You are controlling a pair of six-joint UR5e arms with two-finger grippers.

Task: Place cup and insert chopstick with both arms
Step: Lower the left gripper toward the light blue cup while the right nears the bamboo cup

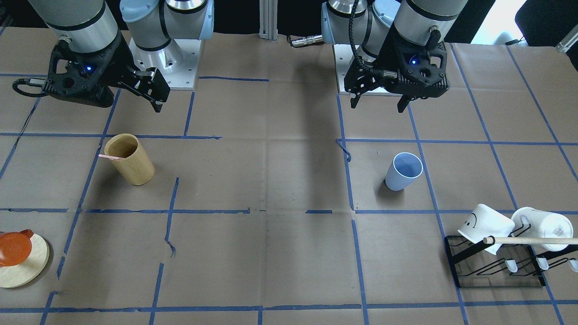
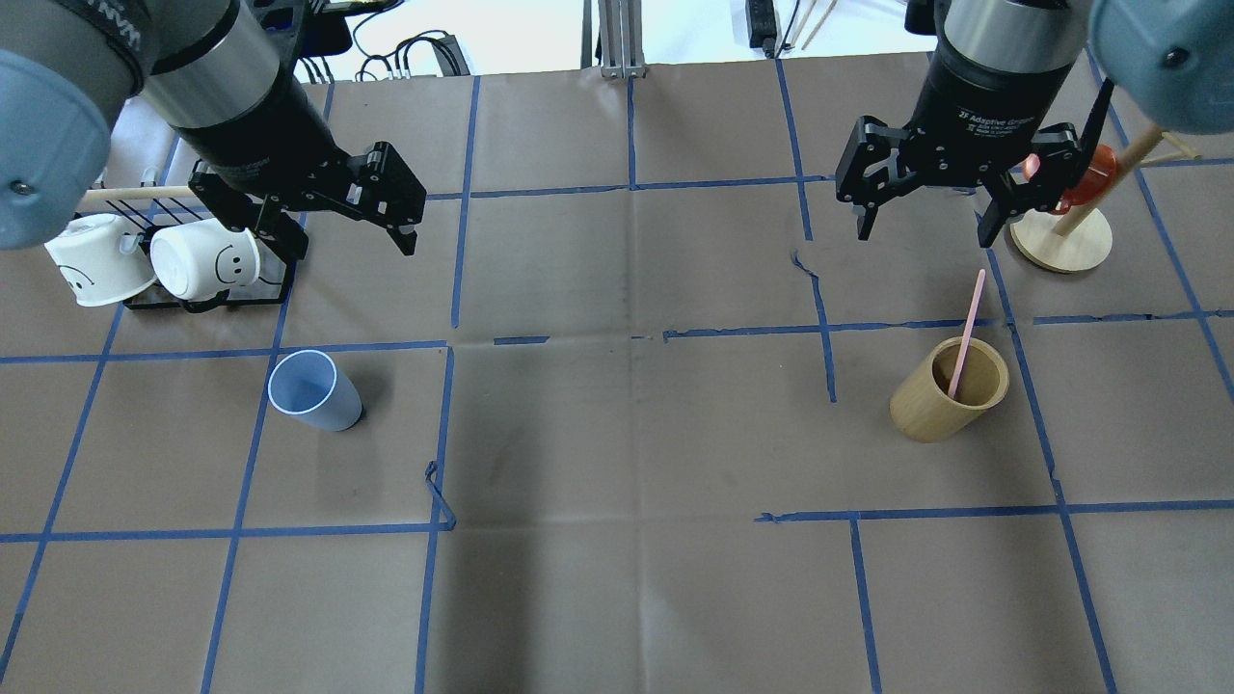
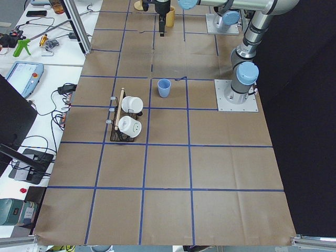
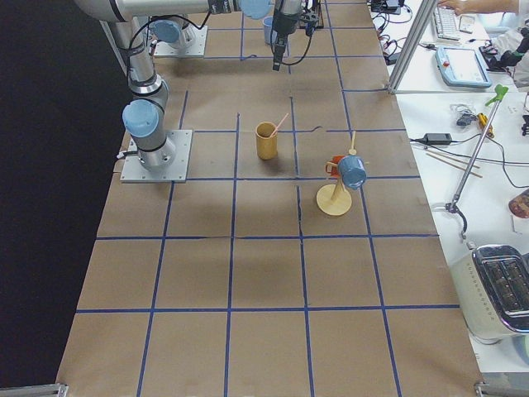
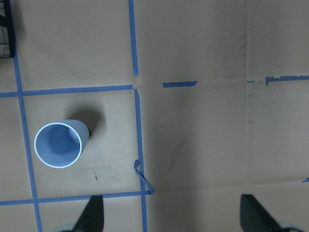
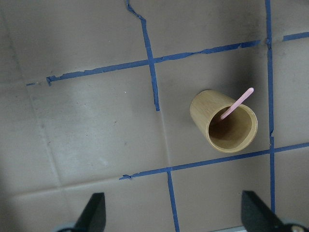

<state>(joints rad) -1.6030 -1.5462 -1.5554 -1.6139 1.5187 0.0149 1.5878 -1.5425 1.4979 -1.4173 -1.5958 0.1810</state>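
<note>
1. A light blue plastic cup (image 2: 313,390) is standing upright, mouth up, on the brown paper-covered counter (image 2: 617,434). It is sitting inside one blue-taped square on the robot's left side.
2. The left arm's fingers (image 1: 353,100) are hanging above the counter, spread wide and gripping nothing. They are hovering well apart from the cup, on the side nearer the middle of the counter.
3. In the left wrist view, the cup is showing off to one side, outside the gap between those fingers.
4. A tan cylindrical bamboo holder (image 2: 950,390) is standing upright on the robot's right side.
5. A thin pink chopstick (image 2: 967,333) is resting inside the holder, leaning on the rim with its upper end poking out.
6. The right arm's fingers (image 2: 863,220) are also hanging spread wide and carrying nothing, well clear of the holder.
7. A black wire rack (image 1: 456,259) is sitting near the blue cup, and two white smiley-face mugs (image 2: 207,262) are lying tipped on it.
8. A round wooden stand (image 2: 1060,241) is standing beyond the holder, with an orange cup (image 1: 13,248) hanging on it.
</note>
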